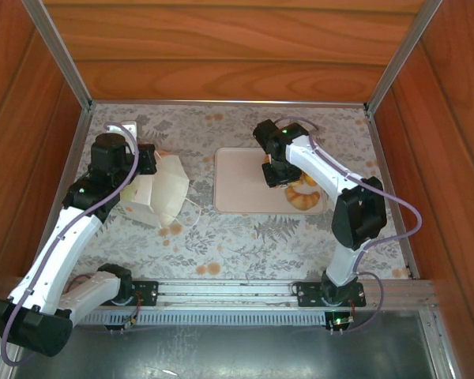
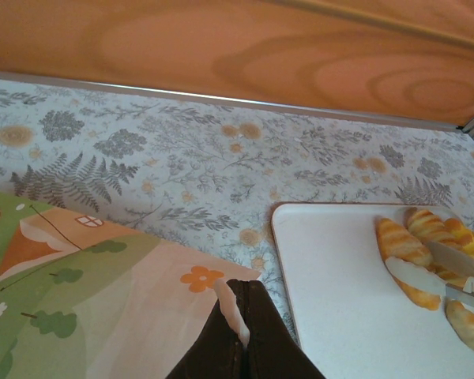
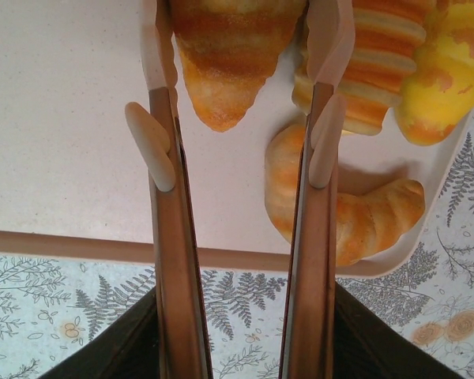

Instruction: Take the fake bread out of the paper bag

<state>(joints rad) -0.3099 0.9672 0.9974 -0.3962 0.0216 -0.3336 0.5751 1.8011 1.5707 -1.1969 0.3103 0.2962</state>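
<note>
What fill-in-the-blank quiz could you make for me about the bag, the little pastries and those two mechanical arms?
1. The left end effector is shut on an edge of the ___.
2. The fake bread lies on a flat pinkish ___.
3. The right end effector has its jaws apart, straddling a striped, pointed ___.

Missing words: paper bag; tray; croissant.
</note>
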